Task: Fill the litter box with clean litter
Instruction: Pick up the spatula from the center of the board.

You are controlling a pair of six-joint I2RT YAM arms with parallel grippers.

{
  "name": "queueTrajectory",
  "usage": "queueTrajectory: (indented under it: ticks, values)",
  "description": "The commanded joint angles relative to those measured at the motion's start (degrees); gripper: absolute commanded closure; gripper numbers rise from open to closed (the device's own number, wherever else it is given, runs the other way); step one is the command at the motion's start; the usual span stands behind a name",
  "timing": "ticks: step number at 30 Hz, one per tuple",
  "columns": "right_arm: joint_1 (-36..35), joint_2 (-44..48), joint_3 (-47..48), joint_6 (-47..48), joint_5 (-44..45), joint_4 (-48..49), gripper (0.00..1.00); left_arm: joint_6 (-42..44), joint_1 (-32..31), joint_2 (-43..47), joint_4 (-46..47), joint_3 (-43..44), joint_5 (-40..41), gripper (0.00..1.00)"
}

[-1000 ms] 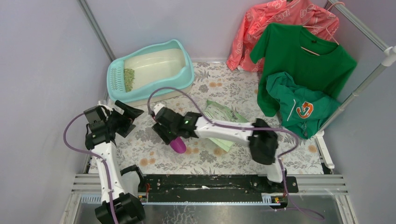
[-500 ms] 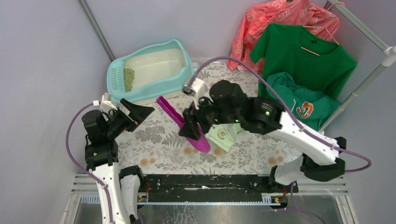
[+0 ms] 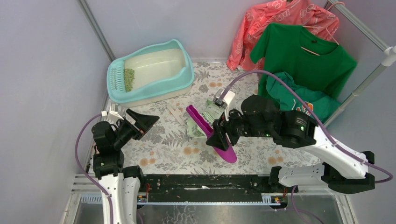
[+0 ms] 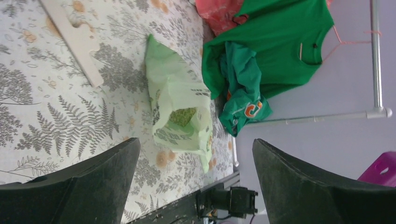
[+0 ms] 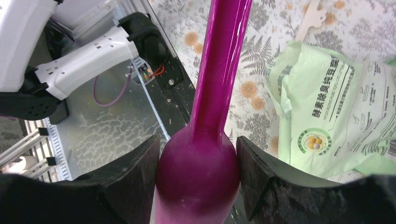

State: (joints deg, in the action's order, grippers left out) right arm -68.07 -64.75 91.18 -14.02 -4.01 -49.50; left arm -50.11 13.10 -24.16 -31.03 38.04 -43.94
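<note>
Noted right gripper [image 3: 219, 138] clamped on scoop [image 3: 201, 122], left gripper [image 3: 142, 122] apart; judged clean litter [image 4: 182, 115] loose, spill-prone. Take via scoop, level, at bag [image 4: 180, 137] mouth.

Items in view, by count. One litter box [image 3: 187, 70]; one purple scoop [image 3: 198, 119]; one light green bag [image 4: 180, 107]; one pale flat strip [image 3: 176, 115]. Deposits of clean litter [image 3: 129, 79], two: one patch inside the litter box, one showing in the bag's mouth. Garments, three: one coral garment [image 3: 271, 23], one green T-shirt [image 3: 303, 56] and one green top with an orange emblem [image 3: 299, 100], all on one rack [image 3: 369, 77]. Robot arms, two: left arm [image 3: 105, 149], right arm [image 3: 299, 130].
</note>
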Motion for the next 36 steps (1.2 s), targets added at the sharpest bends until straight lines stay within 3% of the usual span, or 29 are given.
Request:
queueTrajectory:
  ticks: [1, 6, 9, 13, 17, 20, 23, 30, 36]
  values:
    - [0.4, -0.4, -1.4, -0.9, 2.0, 1.8, 0.74, -4.8, -0.4, 3.3, 7.6, -4.7, 4.8, 0.01]
    - [0.5, 0.3, -0.2, -0.2, 3.1, 0.7, 0.74, -3.4, -2.1, -1.1, 9.9, -5.7, 5.6, 0.01]
    - [0.9, 1.2, -1.5, 0.7, 3.7, 0.7, 0.74, 1.5, -8.2, -7.1, 9.5, -2.2, 6.8, 0.01]
    - [2.2, 1.4, -2.2, 1.2, 3.7, 0.3, 0.74, 6.5, -26.7, -15.1, 9.3, 4.5, 20.5, 0.01]
    - [3.0, 2.3, -2.6, 1.5, 4.5, 0.1, 0.74, 11.5, -54.9, -25.7, 8.8, 13.4, 42.4, 0.01]
    - [4.8, 3.5, -4.6, 2.2, 4.4, 0.4, 0.74, 18.6, -66.6, -33.8, 5.9, 20.6, 51.5, 0.01]
    - [9.0, 4.1, -6.7, 2.0, -1.8, 1.1, 0.74, 20.6, -69.0, -29.6, 8.8, 17.6, 52.9, 0.01]
    - [12.4, 7.3, -10.1, -1.2, -13.9, 0.9, 0.74, 17.0, -69.1, -7.7, 16.9, 2.5, 47.4, 0.01]
    - [14.2, 7.7, -16.4, -5.4, -31.6, 5.0, 0.74, 13.1, -69.2, -4.8, 29.8, -4.9, 27.5, 0.01]
